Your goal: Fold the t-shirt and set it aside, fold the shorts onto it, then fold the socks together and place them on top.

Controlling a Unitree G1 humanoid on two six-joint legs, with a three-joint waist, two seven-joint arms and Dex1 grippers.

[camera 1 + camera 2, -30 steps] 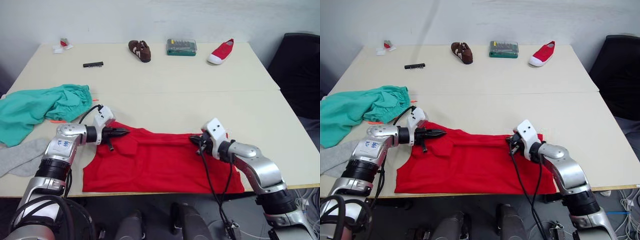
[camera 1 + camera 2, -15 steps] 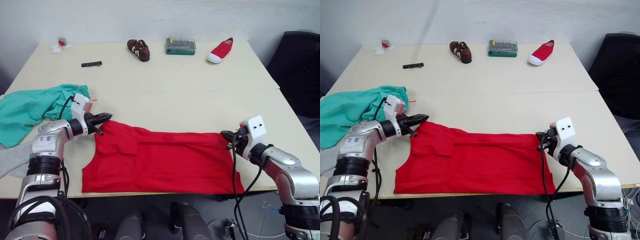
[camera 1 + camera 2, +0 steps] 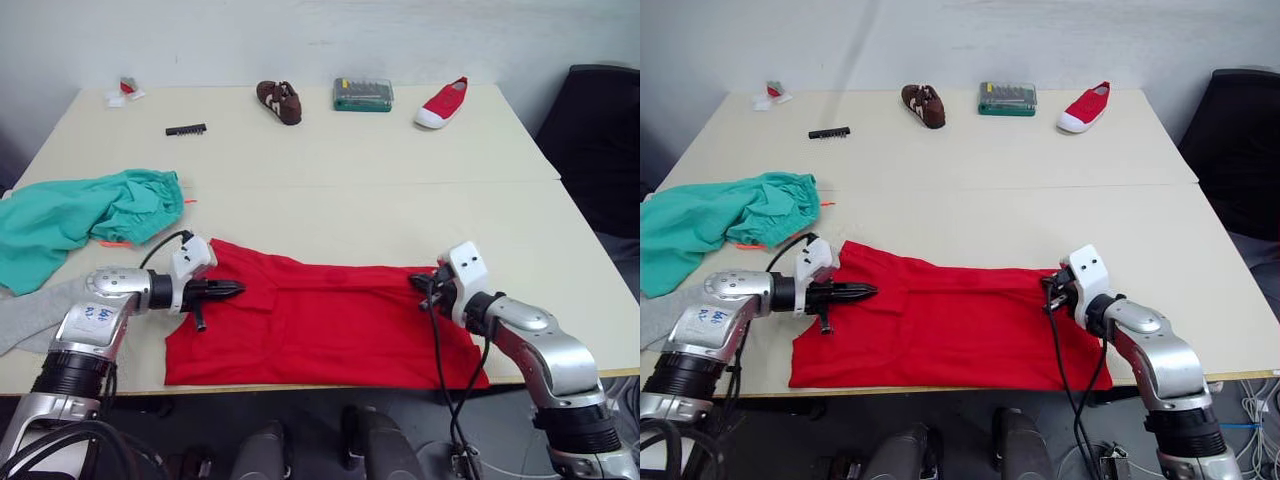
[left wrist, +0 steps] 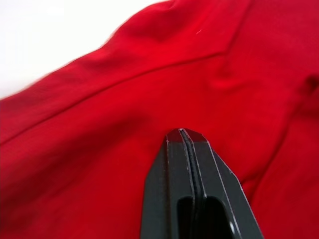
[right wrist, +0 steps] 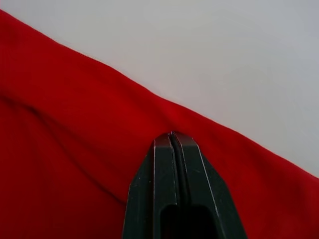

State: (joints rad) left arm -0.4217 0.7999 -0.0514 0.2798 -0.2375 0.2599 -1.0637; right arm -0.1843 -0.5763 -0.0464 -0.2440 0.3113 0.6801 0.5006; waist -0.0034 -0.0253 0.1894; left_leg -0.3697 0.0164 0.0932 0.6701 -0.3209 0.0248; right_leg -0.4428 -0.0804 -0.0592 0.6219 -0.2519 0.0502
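Worktop: the wide cream worktop (image 3: 400, 190) carries everything; its far edge lies well beyond both end effectors.
T-shirt: the large plain bright red short-sleeved cloth t-shirt (image 3: 320, 330) lies as a folded band between the two end effectors, along the near edge.
Shorts: the teal-green thin fabric shorts (image 3: 80, 215) sit crumpled just beyond and outward of the left end effector, unfolded.
Socks: the soft light grey knit socks (image 3: 35, 310) lie outward of the left end effector, near its arm.
Left end effector: the left end effector (image 3: 232, 289) has its fingers pressed together in the left wrist view, tips over the red cloth; whether any fabric is pinched I cannot tell.
Right end effector: the right end effector (image 3: 418, 290) is likewise closed tight, its tips at the shirt's far edge; a pinch is not visible.
Just changed: half a second ago both end effectors sat wide apart at the shirt's ends; now both have come inward over the cloth.
Since one second ago: the spacing is wider than it was then.
Meaning: judged a stretch-and-smooth of the band; the shirt fold is unfinished, shorts and socks untouched.
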